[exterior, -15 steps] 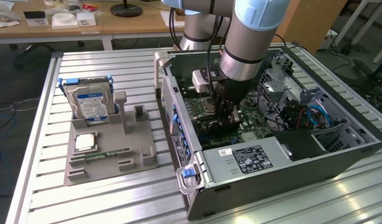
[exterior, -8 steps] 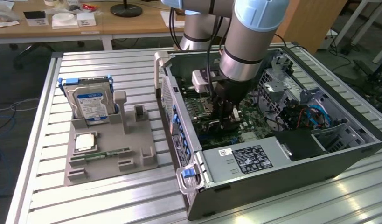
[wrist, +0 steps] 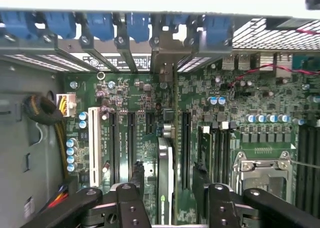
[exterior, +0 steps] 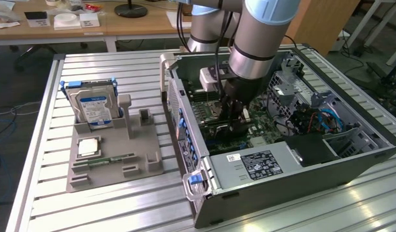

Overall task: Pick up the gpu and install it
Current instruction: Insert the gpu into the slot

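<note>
The gpu [wrist: 165, 158] is a thin card seen edge-on, standing upright in a motherboard [wrist: 145, 107] slot. Its metal bracket end reaches toward the rear wall of the computer case [exterior: 282, 179]. My gripper [wrist: 168, 177] is open, one black finger [wrist: 137, 174] on each side of the card with a small gap to it on both sides. In the exterior view the gripper [exterior: 235, 126] reaches straight down into the open case over the board, and the arm hides most of the card.
The processor socket [wrist: 262, 170] and memory slots sit close beside the card. Blue latches [wrist: 100, 25] line the rear wall. Outside the case, a grey holder [exterior: 114, 159] carries a hard drive [exterior: 95, 108], a processor chip [exterior: 88, 146] and a green memory stick [exterior: 112, 159].
</note>
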Motion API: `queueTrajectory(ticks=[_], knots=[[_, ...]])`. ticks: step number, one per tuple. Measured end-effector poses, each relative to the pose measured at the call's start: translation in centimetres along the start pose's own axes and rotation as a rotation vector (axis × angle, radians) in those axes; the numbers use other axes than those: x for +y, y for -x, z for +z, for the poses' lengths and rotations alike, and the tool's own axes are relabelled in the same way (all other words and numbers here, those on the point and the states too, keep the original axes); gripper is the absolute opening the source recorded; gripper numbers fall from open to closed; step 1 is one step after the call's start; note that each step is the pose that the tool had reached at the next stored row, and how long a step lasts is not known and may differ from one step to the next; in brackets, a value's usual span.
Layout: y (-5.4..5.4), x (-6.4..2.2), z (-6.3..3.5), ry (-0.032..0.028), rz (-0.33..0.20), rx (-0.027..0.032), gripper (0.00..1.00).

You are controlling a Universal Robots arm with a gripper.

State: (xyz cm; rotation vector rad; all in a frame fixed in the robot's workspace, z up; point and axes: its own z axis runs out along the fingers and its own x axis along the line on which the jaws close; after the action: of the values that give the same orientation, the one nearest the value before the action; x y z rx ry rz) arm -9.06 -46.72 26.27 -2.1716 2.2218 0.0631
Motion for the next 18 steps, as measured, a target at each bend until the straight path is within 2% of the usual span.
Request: queueTrajectory(ticks=[9, 18], knots=[[0.2, 0.01, -2.36, 0.0000, 0.000, 0.0007, 0.51], [0.4, 0.03, -4.57, -0.0003, 0.000, 0.0098, 0.51]])
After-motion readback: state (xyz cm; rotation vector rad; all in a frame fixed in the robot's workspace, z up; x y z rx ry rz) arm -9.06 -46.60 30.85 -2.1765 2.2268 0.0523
